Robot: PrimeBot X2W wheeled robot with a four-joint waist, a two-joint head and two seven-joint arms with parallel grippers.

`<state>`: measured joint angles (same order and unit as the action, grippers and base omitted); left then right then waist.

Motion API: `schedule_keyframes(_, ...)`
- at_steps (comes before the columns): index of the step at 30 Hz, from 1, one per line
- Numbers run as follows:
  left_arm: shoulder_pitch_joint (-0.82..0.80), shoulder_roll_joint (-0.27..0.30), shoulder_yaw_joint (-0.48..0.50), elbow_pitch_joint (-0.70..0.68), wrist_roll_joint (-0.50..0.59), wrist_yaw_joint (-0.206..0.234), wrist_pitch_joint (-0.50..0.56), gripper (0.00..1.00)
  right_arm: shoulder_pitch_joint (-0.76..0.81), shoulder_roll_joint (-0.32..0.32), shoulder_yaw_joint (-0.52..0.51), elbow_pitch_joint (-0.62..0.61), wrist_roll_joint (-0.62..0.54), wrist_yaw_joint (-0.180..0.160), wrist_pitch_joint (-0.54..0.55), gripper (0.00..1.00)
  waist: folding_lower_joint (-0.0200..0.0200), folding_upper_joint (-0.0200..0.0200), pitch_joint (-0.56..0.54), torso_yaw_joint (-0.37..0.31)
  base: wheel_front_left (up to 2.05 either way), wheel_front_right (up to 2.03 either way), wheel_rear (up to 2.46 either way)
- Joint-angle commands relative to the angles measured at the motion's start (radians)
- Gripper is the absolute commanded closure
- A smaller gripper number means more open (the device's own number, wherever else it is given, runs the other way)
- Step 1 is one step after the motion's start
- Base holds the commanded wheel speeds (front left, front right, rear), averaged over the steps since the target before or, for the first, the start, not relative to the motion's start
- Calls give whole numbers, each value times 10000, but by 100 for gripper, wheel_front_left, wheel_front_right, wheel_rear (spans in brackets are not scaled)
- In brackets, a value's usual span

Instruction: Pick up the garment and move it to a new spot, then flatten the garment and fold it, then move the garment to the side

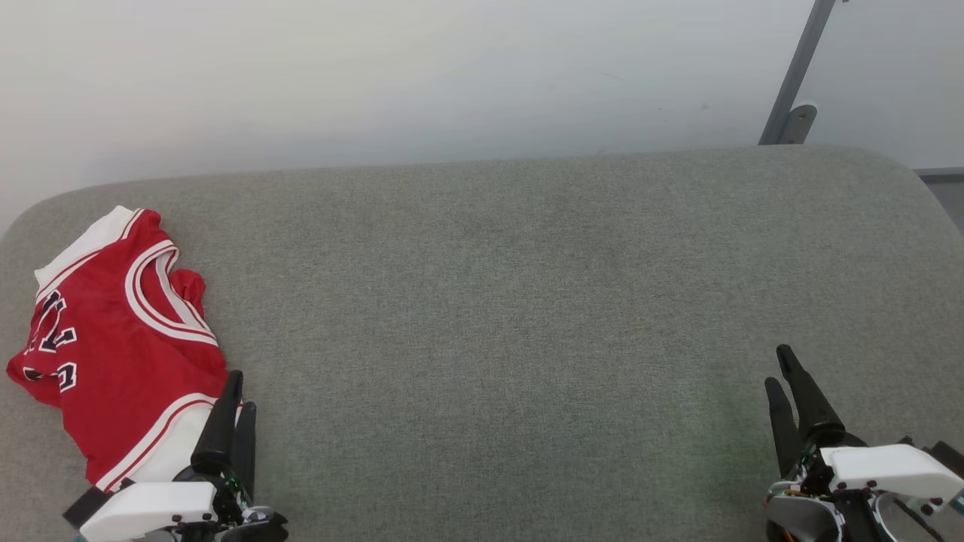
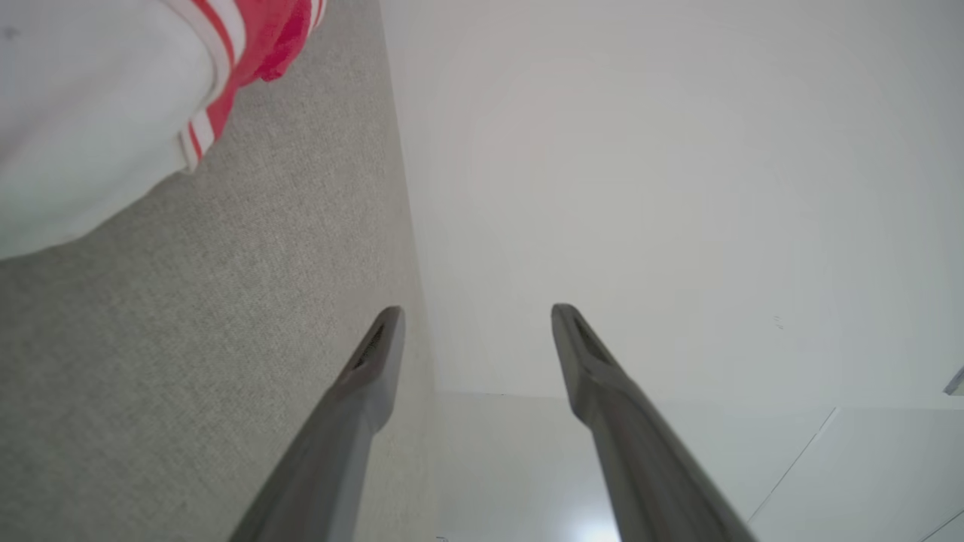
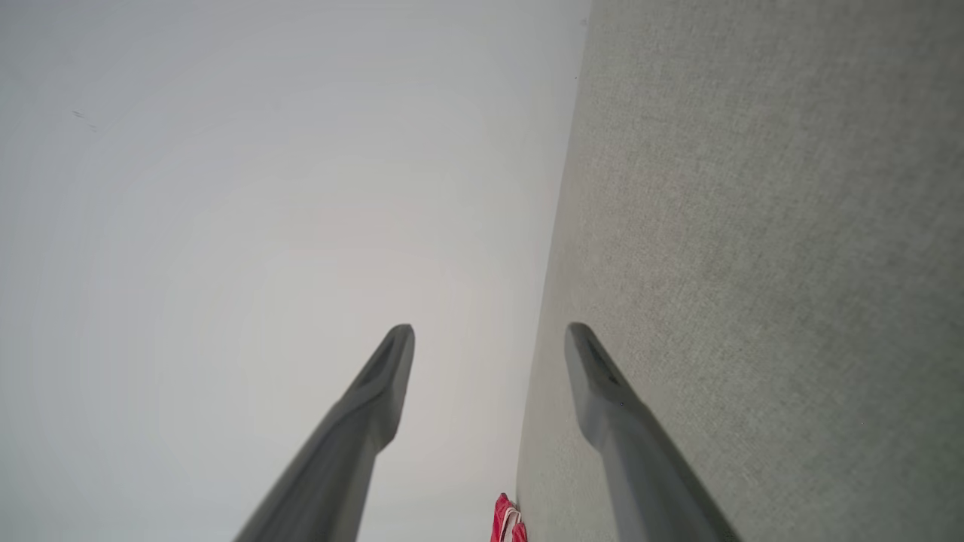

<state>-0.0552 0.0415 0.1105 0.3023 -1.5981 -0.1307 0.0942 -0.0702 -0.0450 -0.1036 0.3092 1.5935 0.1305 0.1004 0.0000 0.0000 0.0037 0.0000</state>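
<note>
left hand [image 1: 242, 391] and right hand [image 1: 777, 365] are both hanging wide open and empty over the bench [image 1: 489, 301], the garment [image 1: 120, 339] lying at the bench's left end.
the left hand is hovering at the bench's near left corner, its fingers [image 2: 369, 376] spread with nothing between them, just beside the garment's white sleeve. the right hand is sitting at the bench's near right corner, fingers likewise parted, gripping nothing. the garment, red with striped trim and black lettering, is lying crumpled on the bench's left part.
</note>
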Motion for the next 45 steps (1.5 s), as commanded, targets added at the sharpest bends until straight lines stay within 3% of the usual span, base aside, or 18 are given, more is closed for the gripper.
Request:
schedule_keyframes(1,-350,206,-46,-197,308,-2,-182,0,-424,-144,97,-82,-279,2,-169,0,0,0,5,2,0,0,0)
schedule_keyframes(7,-477,490,-117,-171,1331,8,-512,0,-708,-408,471,21,-1225,2,-563,0,0,0,26,12,0,0,0)
schedule_keyframes(20,-481,515,46,-554,4456,43,-1030,0,-1074,-564,490,81,-3814,2,-1095,0,0,0,88,22,0,0,0)
schedule_keyframes(33,-348,690,-114,-858,7397,160,-1552,0,-1352,-665,618,162,-7306,2,-1622,0,0,0,136,30,0,0,0)
schedule_keyframes(45,-214,981,-597,-875,9276,526,-1953,0,-1516,-612,499,319,-10033,2,-2020,0,0,0,160,-1,0,0,0)
